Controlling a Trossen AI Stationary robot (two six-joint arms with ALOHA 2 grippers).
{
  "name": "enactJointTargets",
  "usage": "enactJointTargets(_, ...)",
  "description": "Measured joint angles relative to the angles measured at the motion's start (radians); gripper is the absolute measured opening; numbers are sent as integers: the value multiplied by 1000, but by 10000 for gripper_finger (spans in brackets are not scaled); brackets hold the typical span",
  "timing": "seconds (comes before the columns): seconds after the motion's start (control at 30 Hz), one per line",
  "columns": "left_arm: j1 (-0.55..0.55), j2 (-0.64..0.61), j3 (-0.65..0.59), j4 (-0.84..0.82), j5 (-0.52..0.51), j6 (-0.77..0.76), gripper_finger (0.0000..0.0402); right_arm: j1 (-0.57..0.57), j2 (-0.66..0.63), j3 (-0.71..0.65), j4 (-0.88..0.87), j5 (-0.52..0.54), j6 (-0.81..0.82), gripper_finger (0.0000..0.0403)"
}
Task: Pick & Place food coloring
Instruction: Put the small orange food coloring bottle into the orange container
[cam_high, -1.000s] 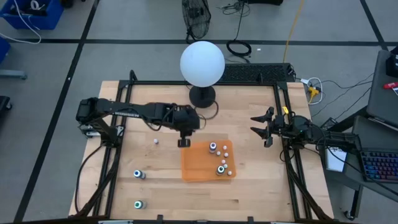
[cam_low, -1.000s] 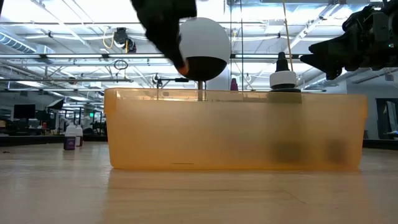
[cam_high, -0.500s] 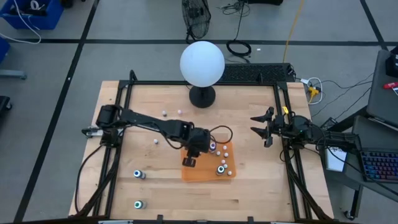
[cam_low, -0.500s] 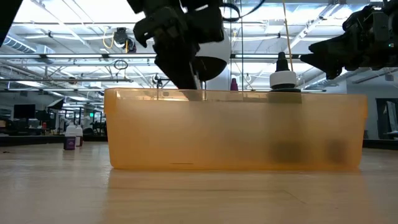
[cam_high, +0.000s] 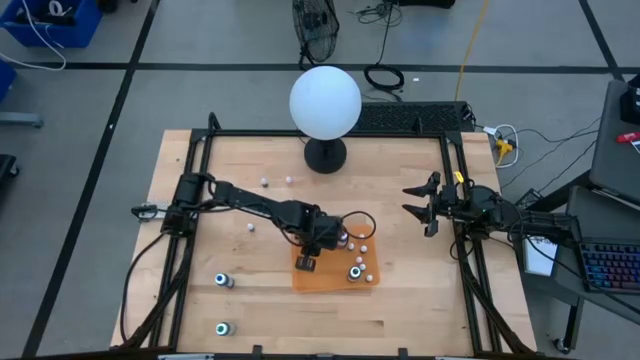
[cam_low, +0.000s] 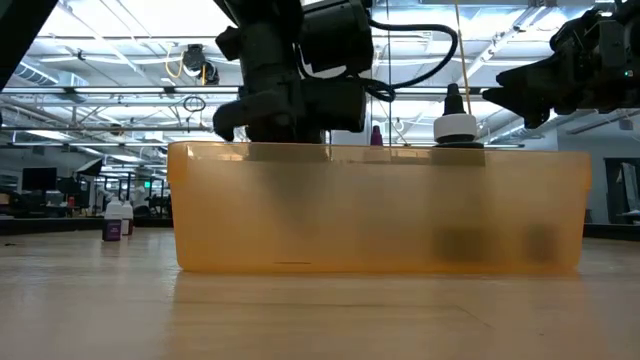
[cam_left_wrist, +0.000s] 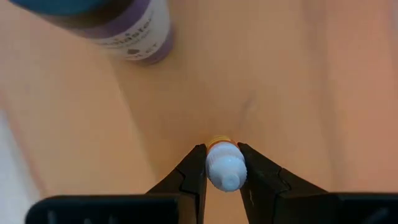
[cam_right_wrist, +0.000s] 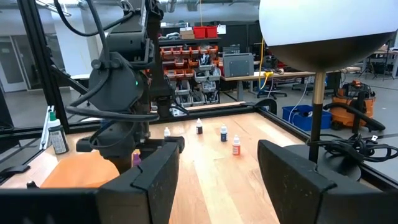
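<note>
left gripper (cam_left_wrist: 225, 180) is down inside the orange tray (cam_high: 310, 281), jaws pinched on a tiny white-capped dropper bottle (cam_left_wrist: 225, 168) with an orange band showing just under the cap. high view puts that arm reaching across from the left edge of the table, wrist over the tray's left part. low view shows the wrist body sitting right at the tray's rim, so the bottle looks close to the tray floor, though the cloudy wall hides whether it touches.

more food coloring sits in the tray already: a purple-labelled bottle (cam_left_wrist: 115, 28) lies just beyond the held one, and others (cam_high: 355, 272) cluster toward the tray's right side. two bottles (cam_high: 223, 281) wait on the bare wood near the left front, and several small ones (cam_high: 264, 182) stand farther back toward the white globe lamp (cam_high: 325, 102).

right gripper (cam_high: 424, 210) hangs parked at the right edge of the table, jaws spread wide, nothing in them.

risks from here, as i judge them: the grip is only on the cap end, so letting go while the bottle is still above the floor could send it rolling into the purple one. pulling out at a slant could catch the tray's left wall and drag the light tray. opening the jaws too little may carry the bottle back up.
</note>
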Motion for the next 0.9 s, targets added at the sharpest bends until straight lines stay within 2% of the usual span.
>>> enactJointTargets(0.13, 0, 1, 0, 0, -60, -2, 76, 0, 0, 0, 0, 0, 0, 208)
enactJointTargets(0.4, 2, 1, 0, 0, -53, -34, 91, 0, 0, 0, 0, 0, 0, 208)
enactJointTargets(0.9, 2, -9, 0, -2, -52, -113, 187, 0, 0, 0, 0, 0, 0, 208)
